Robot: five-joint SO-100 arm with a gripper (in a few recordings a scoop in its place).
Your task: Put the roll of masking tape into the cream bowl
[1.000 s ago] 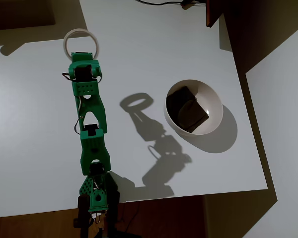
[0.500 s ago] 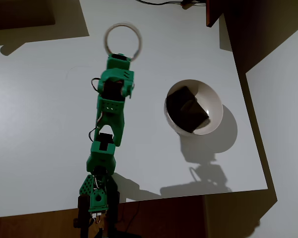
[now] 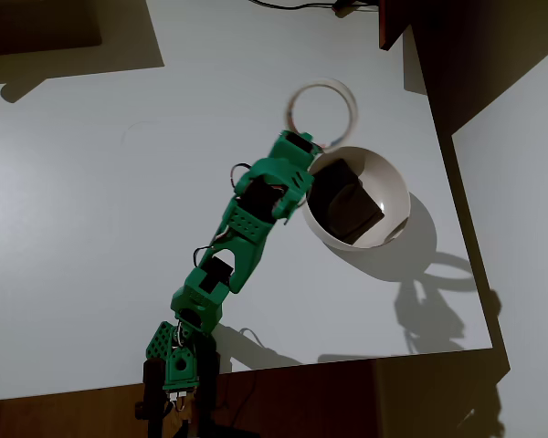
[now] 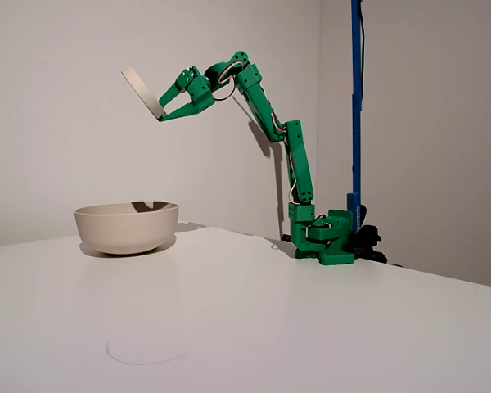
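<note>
On the white table (image 4: 327, 327) stands one cream bowl (image 4: 126, 227) holding one dark brown block (image 3: 345, 200). High above the table, the one green arm's gripper (image 4: 160, 115) is clamped on the single roll of masking tape (image 4: 142, 91), tilted, near the bowl's rim.

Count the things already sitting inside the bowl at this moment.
1: a dark brown block lies in the bowl. The tape roll is held high in the gripper, not inside. Anything under the block would be hidden.
</note>
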